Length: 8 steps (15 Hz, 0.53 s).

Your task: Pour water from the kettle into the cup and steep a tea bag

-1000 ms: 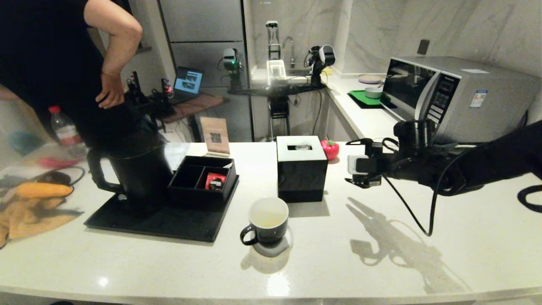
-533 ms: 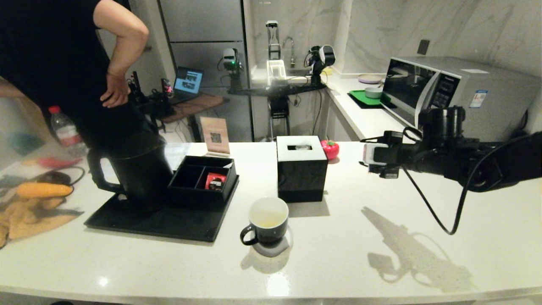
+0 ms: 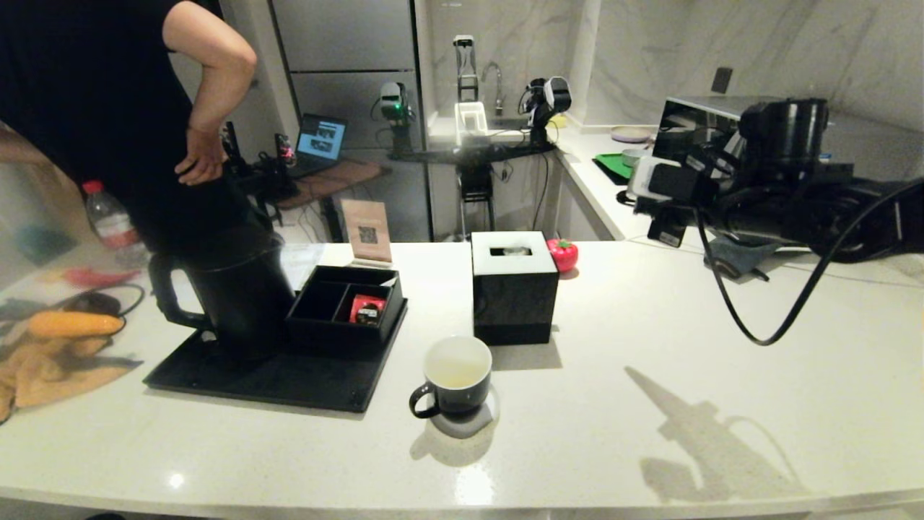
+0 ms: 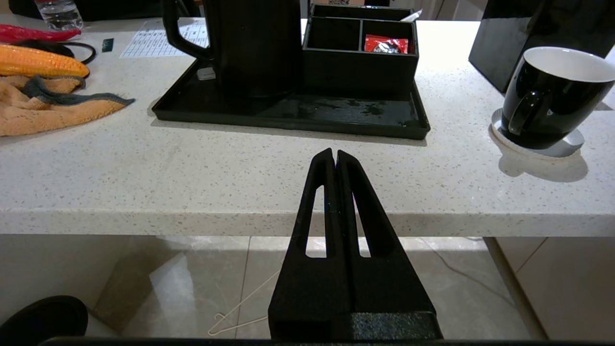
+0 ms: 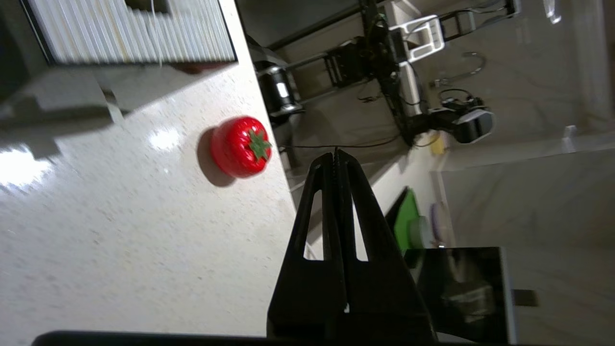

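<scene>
The left gripper [image 4: 335,156] hangs low in front of the counter edge, above the height of the worktop, its two fingers pressed together with nothing between them. Straight ahead of its closed jaws, across a bare strip of the speckled white counter [image 4: 144,178], lies the black tray [image 4: 307,113]. To one side of that line and a little nearer, the cup [image 3: 456,385] stands upright on a pale coaster [image 4: 567,144], handle turned toward the tray's side; its white inside holds a shallow pale liquid. No tea bag can be made out in it.

On the tray, beyond the jaws, the kettle [image 3: 234,289] stands upright with its loop handle pointing away from the cup, touching the divided black box [image 3: 346,303] beside it. One compartment of that box holds a small red packet [image 4: 386,44]. An orange cloth [image 4: 43,110] lies on the counter off to the other side of the jaws from the cup.

Behind the cup sits the black tissue box [image 3: 514,287], and just beyond it a red tomato-shaped timer [image 3: 562,254].

The right gripper [image 5: 335,157] is raised high above the counter's far right, well apart from the cup and kettle, rolled onto its side. Its fingers are also pressed together, gripping nothing; the timer lies below and beyond its tips, with the tissue box past that. A person in black [image 3: 108,108] stands behind the kettle.
</scene>
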Available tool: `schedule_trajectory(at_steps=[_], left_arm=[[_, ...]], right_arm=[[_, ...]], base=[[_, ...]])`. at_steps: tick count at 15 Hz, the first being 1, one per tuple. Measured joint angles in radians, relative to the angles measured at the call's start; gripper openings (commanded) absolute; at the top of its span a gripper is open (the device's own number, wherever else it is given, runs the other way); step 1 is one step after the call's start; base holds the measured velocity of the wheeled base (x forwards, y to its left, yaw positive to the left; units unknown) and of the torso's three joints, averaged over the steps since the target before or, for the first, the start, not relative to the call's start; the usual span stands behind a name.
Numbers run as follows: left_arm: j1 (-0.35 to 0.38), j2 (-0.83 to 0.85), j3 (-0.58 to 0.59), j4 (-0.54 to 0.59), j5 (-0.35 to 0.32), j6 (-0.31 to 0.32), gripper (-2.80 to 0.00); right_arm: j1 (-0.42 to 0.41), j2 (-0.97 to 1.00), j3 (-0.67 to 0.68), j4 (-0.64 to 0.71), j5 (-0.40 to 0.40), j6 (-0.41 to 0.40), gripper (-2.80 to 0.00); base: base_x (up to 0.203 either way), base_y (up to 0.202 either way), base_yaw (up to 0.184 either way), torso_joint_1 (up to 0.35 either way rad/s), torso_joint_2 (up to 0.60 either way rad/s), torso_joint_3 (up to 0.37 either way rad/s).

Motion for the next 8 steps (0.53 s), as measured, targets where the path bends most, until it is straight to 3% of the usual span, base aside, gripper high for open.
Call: schedule_trajectory(at_steps=[5,8], left_arm=[[0.0,0.0,0.0,0.0,0.0,0.0,-2.8],[0.0,0.0,0.0,0.0,0.0,0.0,-2.8]], right_arm=[[0.055,0.053,-0.291,0.279,0.0,0.144,-2.8],[0.093,0.12,-0.478,0.51,-0.015,0.276,-2.8]], base=[[0.0,0.0,0.0,0.0,0.0,0.0],[0.0,0.0,0.0,0.0,0.0,0.0]])
